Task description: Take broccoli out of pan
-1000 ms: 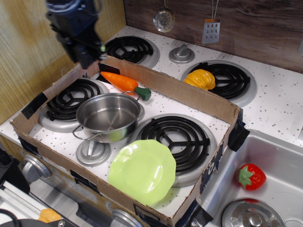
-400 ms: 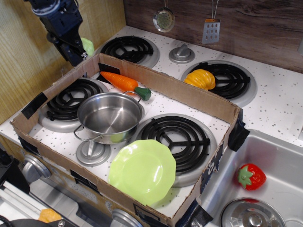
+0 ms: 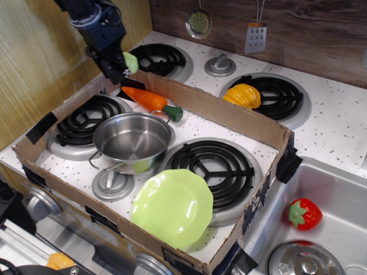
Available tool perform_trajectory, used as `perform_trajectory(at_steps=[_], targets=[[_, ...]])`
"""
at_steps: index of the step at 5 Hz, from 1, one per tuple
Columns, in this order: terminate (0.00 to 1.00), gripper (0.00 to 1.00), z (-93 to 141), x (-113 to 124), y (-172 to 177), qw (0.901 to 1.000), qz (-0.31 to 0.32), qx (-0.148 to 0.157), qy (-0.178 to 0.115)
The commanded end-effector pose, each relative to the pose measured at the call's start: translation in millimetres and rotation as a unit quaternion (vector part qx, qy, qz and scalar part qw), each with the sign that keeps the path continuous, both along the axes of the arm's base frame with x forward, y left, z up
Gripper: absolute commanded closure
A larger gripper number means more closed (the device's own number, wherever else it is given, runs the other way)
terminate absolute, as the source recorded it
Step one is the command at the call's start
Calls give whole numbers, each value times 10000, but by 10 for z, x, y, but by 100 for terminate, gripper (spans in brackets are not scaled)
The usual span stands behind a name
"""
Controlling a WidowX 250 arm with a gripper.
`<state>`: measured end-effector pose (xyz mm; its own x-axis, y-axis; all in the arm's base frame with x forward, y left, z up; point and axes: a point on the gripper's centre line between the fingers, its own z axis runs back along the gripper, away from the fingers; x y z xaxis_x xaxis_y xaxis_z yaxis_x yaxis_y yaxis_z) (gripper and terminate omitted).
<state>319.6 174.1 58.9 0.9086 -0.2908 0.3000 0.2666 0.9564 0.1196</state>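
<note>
The pan (image 3: pixel 133 140) is a shiny steel pot that stands empty inside the cardboard box, between the two front burners. My gripper (image 3: pixel 122 69) hangs above the box's back left wall, behind and left of the pan. It is shut on the small pale green broccoli (image 3: pixel 131 62), which sticks out on its right side, in the air above the rear left burner's edge. The broccoli is well clear of the pan.
An orange carrot (image 3: pixel 150 100) lies just behind the pan. A lime-green plate (image 3: pixel 172 206) leans at the box front. A steel lid with a knob (image 3: pixel 113 184) lies in the sink. The cardboard wall (image 3: pixel 223 114) crosses the stove. A yellow squash (image 3: pixel 242 95) sits back right; a strawberry (image 3: pixel 304 213) is in the sink.
My gripper swung out to the far left, then came back right and lower, toward the box's back wall. The broccoli stays in its grip. The pan has hardly moved.
</note>
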Motion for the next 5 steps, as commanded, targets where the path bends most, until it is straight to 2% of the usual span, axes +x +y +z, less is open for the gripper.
perform_trajectory(at_steps=[1, 2, 3, 4, 5], targets=[[0, 0, 135, 53, 16, 9996, -41, 137, -254], [0, 0, 337, 56, 11, 9994, -39, 326, -98], [0, 0, 640, 75, -29, 9987, 12, 507, 10], [0, 0, 791, 90, -60, 9987, 8, 513, 78], [100, 0, 876, 83, -106, 9988, -120, 472, 25]])
